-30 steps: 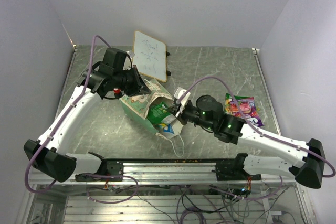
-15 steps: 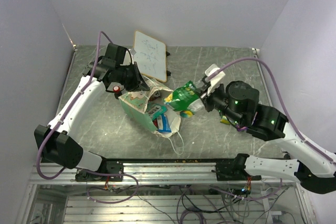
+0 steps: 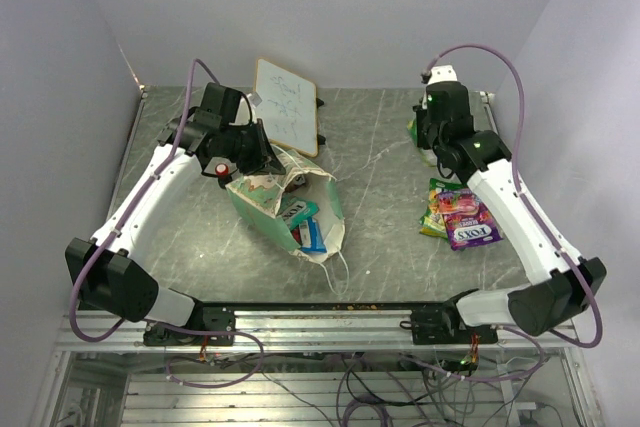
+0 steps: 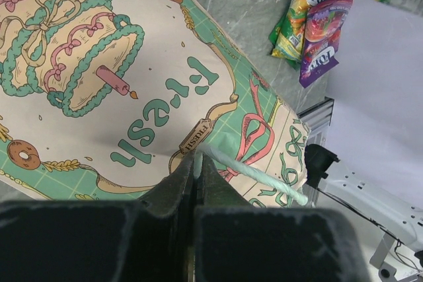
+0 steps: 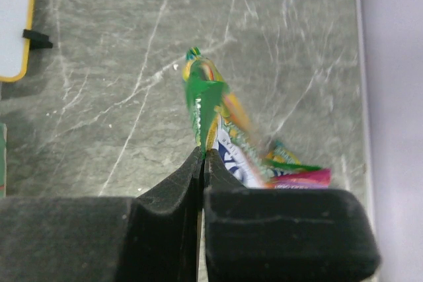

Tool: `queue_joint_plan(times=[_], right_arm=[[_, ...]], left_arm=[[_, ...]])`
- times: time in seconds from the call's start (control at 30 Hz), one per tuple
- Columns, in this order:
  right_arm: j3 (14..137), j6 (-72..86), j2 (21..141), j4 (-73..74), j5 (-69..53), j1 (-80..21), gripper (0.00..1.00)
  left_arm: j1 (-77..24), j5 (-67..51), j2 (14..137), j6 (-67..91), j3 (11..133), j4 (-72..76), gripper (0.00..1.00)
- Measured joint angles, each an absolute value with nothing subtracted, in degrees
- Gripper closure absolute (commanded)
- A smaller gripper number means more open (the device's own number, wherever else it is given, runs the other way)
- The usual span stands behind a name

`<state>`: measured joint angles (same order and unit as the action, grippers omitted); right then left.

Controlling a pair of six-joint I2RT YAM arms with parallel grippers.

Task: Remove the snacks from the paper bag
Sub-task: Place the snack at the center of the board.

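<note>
The paper bag [image 3: 262,197] lies on its side left of centre, with its mouth facing the near right. Snacks [image 3: 304,226] show inside the mouth. My left gripper [image 3: 268,161] sits at the bag's far edge. In the left wrist view it [image 4: 197,158] is shut on the bag's string handle [image 4: 254,174], over the cake-printed side [image 4: 99,84]. My right gripper [image 3: 426,139] hangs above the far right of the table. It [image 5: 203,155] is shut on the edge of a green snack packet [image 5: 207,100]. Two more packets [image 3: 461,215] lie flat on the table below it.
A white wood-framed board [image 3: 286,105] leans at the back, just behind the bag. A small red-and-black cylinder [image 3: 221,169] sits by the left arm's wrist. The side walls stand close on left and right. An aluminium rail [image 3: 330,317] runs along the near edge.
My right gripper has pulled the green packet out of the bag's mouth and carried it up and across to the far right. The left gripper keeps its hold on the handle.
</note>
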<state>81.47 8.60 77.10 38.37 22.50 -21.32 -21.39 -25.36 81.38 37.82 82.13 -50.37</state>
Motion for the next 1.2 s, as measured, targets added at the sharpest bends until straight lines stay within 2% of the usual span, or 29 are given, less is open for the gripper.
queue_joint_plan(times=[0.2,0.43,0.8,0.93,1.2], right_arm=[[79.7,21.2,74.6,38.4,18.6,-12.4,1.0],[70.4,31.4,67.6,35.9,12.6,-1.8,1.0],[43.6,40.2,61.2,27.7,2.5,18.2,1.0],[38.1,41.2,62.4,27.4,1.8,21.2,1.0],[35.3,41.0,65.8,24.4,1.3,21.7,1.0]], left_arm=[[-22.4,-25.9,81.4,37.7,82.1,-50.4,0.93],[-24.6,-26.1,81.4,37.2,82.1,-50.4,0.93],[-26.2,-26.1,81.8,36.1,83.1,-51.1,0.93],[-26.6,-25.7,82.6,35.3,85.2,-51.4,0.93],[-26.7,-25.7,83.4,34.9,85.5,-52.1,0.93]])
